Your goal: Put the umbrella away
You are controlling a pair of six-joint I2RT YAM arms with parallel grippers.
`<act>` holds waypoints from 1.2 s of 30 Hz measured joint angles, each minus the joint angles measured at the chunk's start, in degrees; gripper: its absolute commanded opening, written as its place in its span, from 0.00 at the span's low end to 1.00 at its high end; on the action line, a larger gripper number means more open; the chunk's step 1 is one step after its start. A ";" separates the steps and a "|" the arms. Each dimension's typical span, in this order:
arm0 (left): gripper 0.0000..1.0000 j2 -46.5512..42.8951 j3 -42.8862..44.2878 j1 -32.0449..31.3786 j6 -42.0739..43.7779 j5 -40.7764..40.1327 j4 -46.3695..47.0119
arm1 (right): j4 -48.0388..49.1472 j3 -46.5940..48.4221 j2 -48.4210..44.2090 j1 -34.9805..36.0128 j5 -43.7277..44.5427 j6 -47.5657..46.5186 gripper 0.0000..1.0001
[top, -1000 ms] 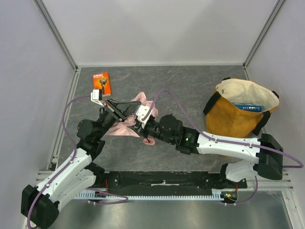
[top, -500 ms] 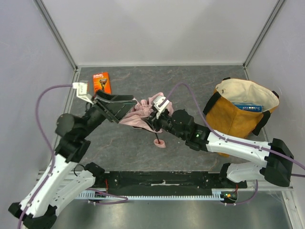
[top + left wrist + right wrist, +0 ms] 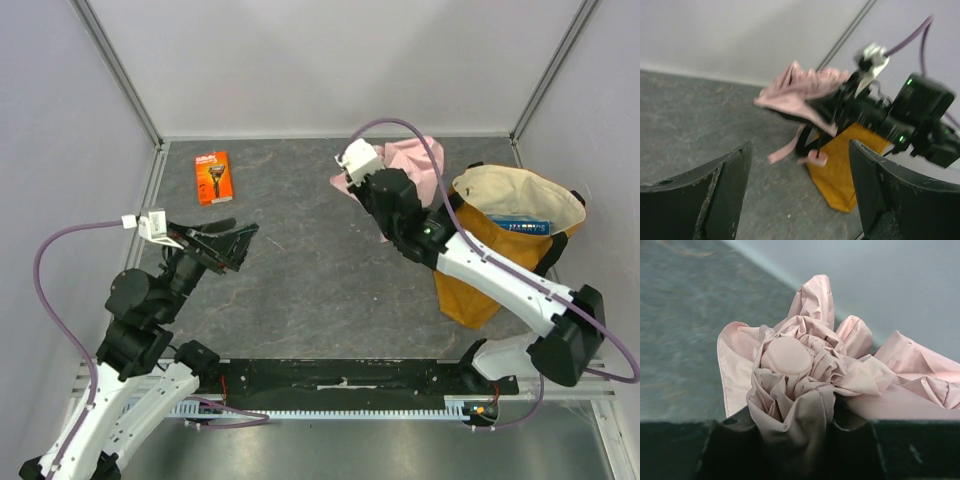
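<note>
Top external: right tool (image 3: 385, 172) clenches umbrella (image 3: 420, 160), left tool (image 3: 245, 228) gapes; blue box (image 3: 520, 225) lettering illegible.

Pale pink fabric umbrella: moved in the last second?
Yes. The pale pink fabric umbrella moved right and back, away from the orange razor pack, to beside the mustard-yellow tote bag.

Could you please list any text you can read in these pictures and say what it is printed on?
Blue box in the tote bag: lettering illegible.
Orange razor pack: print too small to read.
No other text is visible.
</note>
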 measured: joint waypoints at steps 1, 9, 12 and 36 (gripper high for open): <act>0.82 -0.44 -1.20 0.00 -0.04 -0.42 -0.46 | 0.46 2.38 1.77 -0.35 1.68 -3.61 0.00; 0.79 -11.50 -10.58 0.00 -2.73 -3.65 -6.32 | 19.93 4.87 16.74 1.79 9.22 -34.58 0.00; 0.79 -18.08 -13.44 0.00 -4.37 -5.44 -8.72 | 26.43 -0.79 20.59 3.19 10.08 -40.76 0.00; 0.61 -23.85 -19.30 -0.02 -10.08 -11.72 -21.33 | 4.76 -4.57 34.29 22.23 -3.76 -27.91 0.00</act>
